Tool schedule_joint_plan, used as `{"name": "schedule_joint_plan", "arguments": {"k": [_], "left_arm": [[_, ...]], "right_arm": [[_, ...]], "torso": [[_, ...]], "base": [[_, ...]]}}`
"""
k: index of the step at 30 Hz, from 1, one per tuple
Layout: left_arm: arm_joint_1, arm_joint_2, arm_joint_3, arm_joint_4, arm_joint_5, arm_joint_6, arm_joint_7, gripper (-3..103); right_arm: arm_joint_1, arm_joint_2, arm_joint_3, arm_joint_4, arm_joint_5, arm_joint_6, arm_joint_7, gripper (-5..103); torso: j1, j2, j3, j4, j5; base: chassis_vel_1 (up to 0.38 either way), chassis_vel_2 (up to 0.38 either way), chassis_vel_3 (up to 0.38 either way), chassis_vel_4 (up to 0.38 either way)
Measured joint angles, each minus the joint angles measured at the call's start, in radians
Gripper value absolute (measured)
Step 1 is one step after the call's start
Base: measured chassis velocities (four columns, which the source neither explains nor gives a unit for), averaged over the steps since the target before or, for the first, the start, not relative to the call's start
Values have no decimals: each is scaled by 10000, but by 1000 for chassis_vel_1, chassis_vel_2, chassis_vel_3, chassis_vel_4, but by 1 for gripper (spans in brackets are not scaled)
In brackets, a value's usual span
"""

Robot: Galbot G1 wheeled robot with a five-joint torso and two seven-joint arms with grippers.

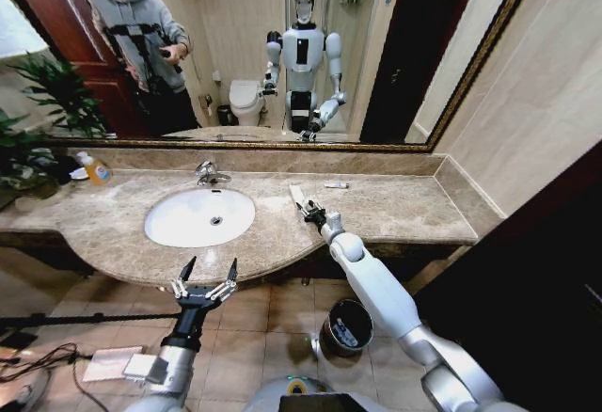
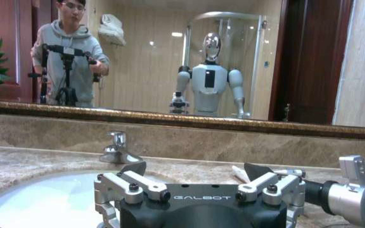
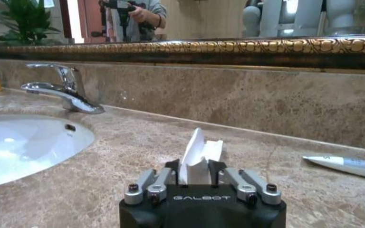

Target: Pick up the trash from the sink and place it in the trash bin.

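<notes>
My right gripper point(image 1: 309, 211) is low over the marble counter just right of the white sink point(image 1: 165, 233), closing on a piece of white trash point(image 1: 297, 196). In the right wrist view the folded white wrapper point(image 3: 195, 156) stands up between the closing fingers point(image 3: 171, 172). A second white tube point(image 1: 336, 185) lies farther back on the counter, also seen as a tube point(image 3: 350, 164) near the wall. The dark round trash bin point(image 1: 346, 327) stands on the floor below the counter. My left gripper point(image 1: 207, 275) hangs open in front of the counter edge, holding nothing.
A chrome faucet point(image 1: 209, 175) rises behind the basin. An orange soap bottle point(image 1: 94, 169) and a green plant point(image 1: 38, 120) sit at the counter's left end. A mirror spans the wall behind. Cables and a white cloth point(image 1: 108, 363) lie on the tiled floor.
</notes>
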Motion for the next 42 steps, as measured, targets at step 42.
{"name": "schedule_joint_plan", "arguments": {"k": [42], "left_arm": [[0,0,0,0,1,0,0,100]], "right_arm": [[-8795,-1045,5455,6463,-680,2717,-241,0]], "torso": [[-1,1,-2,0,0]], "base": [[0,0,0,0]]}}
